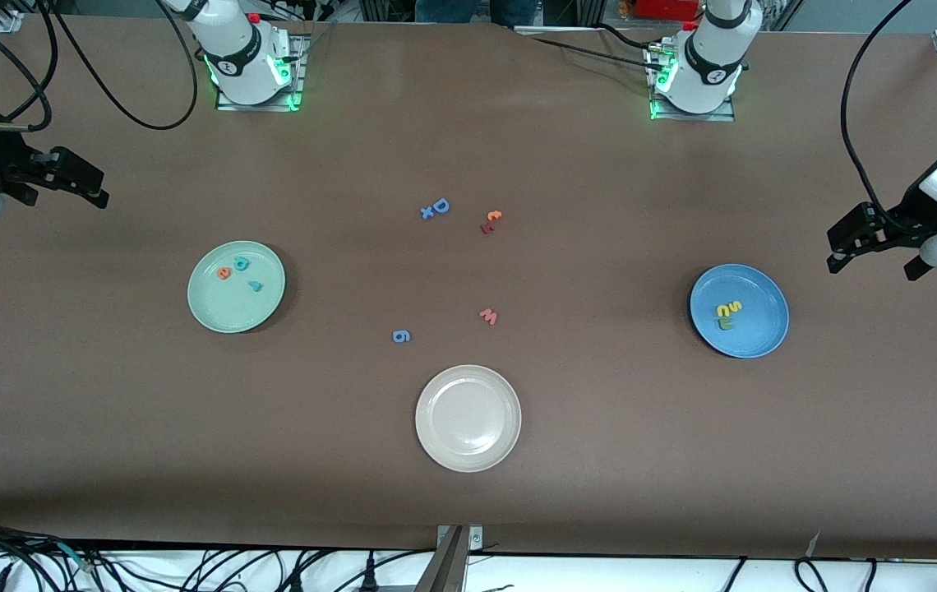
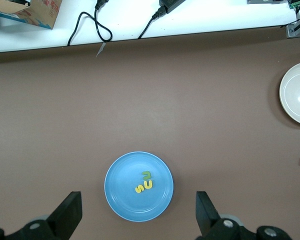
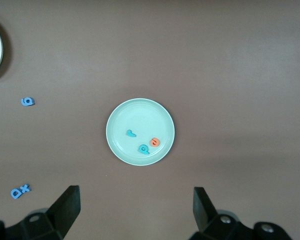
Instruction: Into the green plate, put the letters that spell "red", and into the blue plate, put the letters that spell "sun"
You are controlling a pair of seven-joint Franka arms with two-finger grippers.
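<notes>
i judge the sorting done, the teal d (image 1: 242, 264), orange e (image 1: 224, 273) and teal r (image 1: 255, 286) in the green plate (image 1: 210, 308), s-u-n letters (image 1: 727, 311) in the blue plate (image 1: 764, 329), so with left gripper (image 1: 871, 247) and right gripper (image 1: 74, 182) spread empty over bare table at their own ends, my next move is only parking.

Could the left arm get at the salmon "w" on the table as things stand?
Probably yes: the left gripper hangs open at its own end of the table, holding nothing, and the salmon "w" lies alone on bare table, apart from the beige-white plate. Reach looks long, though.

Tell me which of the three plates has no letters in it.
The beige-white plate, nearest the front camera. The green plate and blue plate each hold three letters.
</notes>
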